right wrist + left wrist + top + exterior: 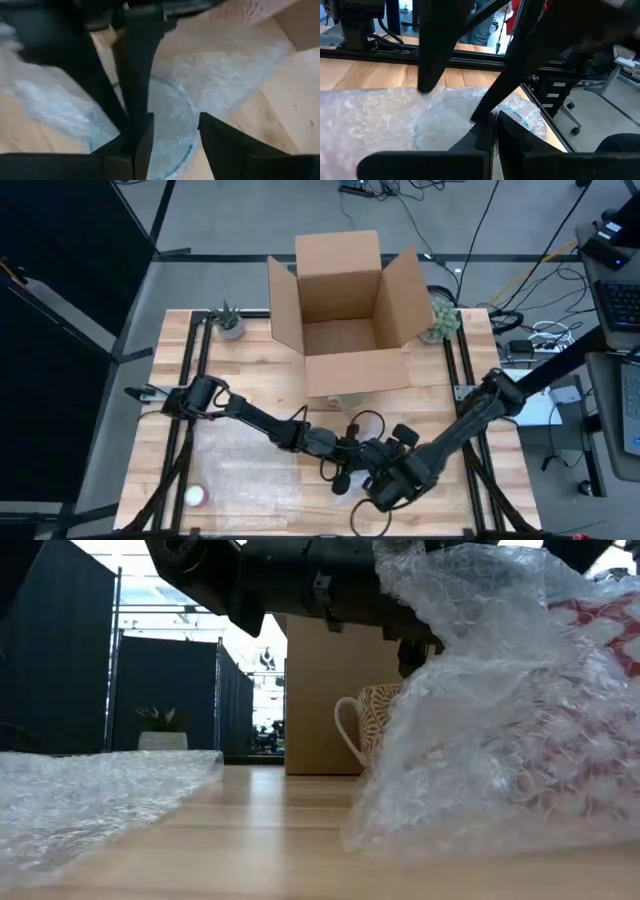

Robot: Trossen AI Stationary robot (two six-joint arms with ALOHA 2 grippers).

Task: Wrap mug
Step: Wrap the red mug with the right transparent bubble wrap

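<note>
Both grippers meet low over the bubble wrap; the right gripper is parted above it, the left gripper unclear. Just beyond stands the mug, unwrapped. Next, the sheet likely needs drawing around it.

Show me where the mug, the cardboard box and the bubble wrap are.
mug (375,720): low view, patterned side beside the handle.
cardboard box (340,340): high view, inside floor.
bubble wrap (500,740): low view, front of the crumpled heap.
</note>
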